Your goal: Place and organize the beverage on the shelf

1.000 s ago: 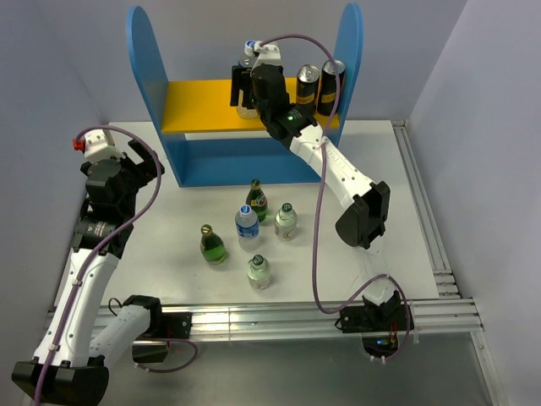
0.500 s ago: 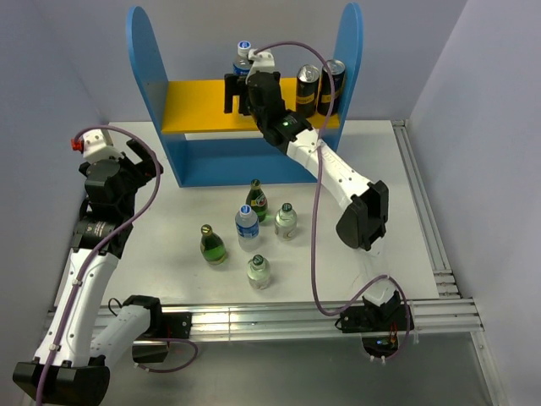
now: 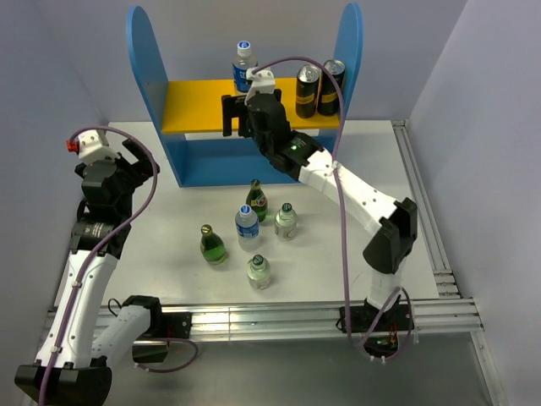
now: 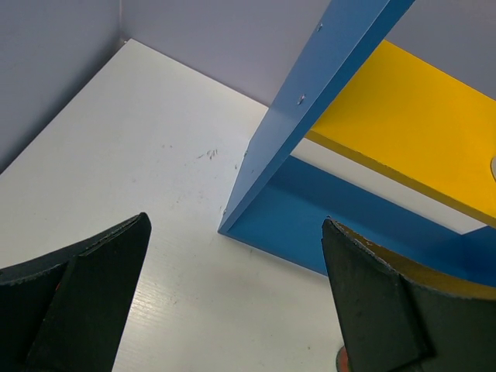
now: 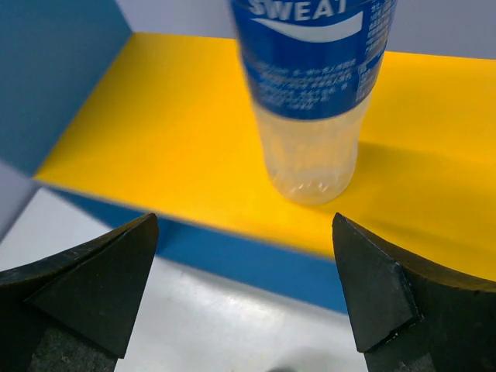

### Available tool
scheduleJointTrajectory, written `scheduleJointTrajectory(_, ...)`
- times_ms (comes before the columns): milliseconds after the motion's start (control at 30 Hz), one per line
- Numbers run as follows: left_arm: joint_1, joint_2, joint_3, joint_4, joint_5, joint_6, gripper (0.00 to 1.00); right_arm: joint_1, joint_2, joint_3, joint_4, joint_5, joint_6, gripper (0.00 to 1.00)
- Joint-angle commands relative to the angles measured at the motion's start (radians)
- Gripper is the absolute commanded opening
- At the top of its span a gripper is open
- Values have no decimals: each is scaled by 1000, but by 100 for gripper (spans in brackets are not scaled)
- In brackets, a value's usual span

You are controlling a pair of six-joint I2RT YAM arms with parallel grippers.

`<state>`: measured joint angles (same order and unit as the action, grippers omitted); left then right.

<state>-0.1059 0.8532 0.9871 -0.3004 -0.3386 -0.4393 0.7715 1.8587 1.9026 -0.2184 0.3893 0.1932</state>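
Note:
The shelf (image 3: 161, 76) stands at the back. One blue-label bottle (image 3: 243, 66) stands upright on its yellow board (image 3: 194, 106), and it fills the top of the right wrist view (image 5: 314, 93). My right gripper (image 3: 237, 117) is open and empty, just in front of the board's edge and apart from that bottle. On the table stand two dark green bottles (image 3: 256, 200) (image 3: 211, 244), a second blue-label bottle (image 3: 246, 227) and two short clear bottles (image 3: 286, 222) (image 3: 259, 271). My left gripper (image 3: 145, 159) is open and empty, left of the shelf's base.
Two black-and-gold cans (image 3: 308, 91) (image 3: 331, 85) stand at the right end of the yellow board. The left wrist view shows the shelf's left side panel (image 4: 310, 116), its blue base (image 4: 325, 225) and bare white table. Grey walls close in on both sides.
My right gripper has let go of the blue-label bottle and drawn back toward me, off the yellow board. The bottle stays upright on the board. The left arm has barely moved.

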Motion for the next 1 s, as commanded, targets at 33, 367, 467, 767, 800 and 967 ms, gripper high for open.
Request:
scheduleJointTrajectory(33, 6, -20, 1, 23, -11, 1, 99, 67, -145, -69, -1, 112, 25, 100)
scheduleJointTrajectory(367, -47, 4, 19, 52, 183, -59, 99, 411, -715, -689, 48, 370, 87, 99)
scheduleJointTrajectory(467, -57, 67, 39, 43, 306, -104, 99, 471, -900, -858, 39, 413, 132, 98)
scheduleJointTrajectory(767, -343, 78, 48, 63, 220, -89, 99, 503, -1148, -991, -206, 490, 262, 97)
scheduleJointTrajectory(800, -395, 87, 48, 55, 193, -84, 99, 502, -1161, -1008, -223, 494, 268, 97)
scheduleJointTrajectory(967, -581, 72, -45, 102, 55, -52, 99, 502, -1224, -1062, -226, 502, 273, 97)
